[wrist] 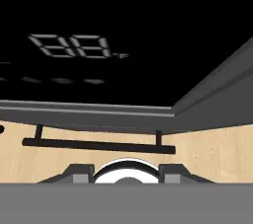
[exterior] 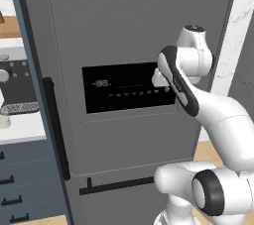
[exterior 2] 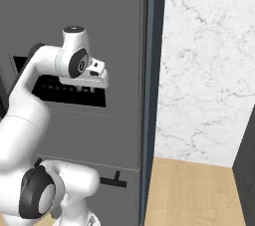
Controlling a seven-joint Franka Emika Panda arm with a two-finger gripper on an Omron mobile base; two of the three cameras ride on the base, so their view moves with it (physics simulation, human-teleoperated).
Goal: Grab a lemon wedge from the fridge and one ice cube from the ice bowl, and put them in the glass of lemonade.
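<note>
Arm raised; gripper [exterior 2: 84, 89] points down just in front of the closed fridge [exterior: 129, 26], by its black display panel [exterior: 126, 89]. Can't tell if the jaws are parted or clenched; nothing visibly held. Drawer handle [exterior: 119, 185] lower down.

Matt grey fridge [exterior: 129, 21] with glossy black display panel [exterior: 126, 87], veined white marble wall [exterior 2: 209, 60], pale wood floor [exterior 2: 191, 192]

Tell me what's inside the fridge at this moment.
Nothing inside can be seen: the fridge has its grey doors closed, showing the black display panel and bar handles. Any shelves, or a lemon wedge, are covered.
</note>
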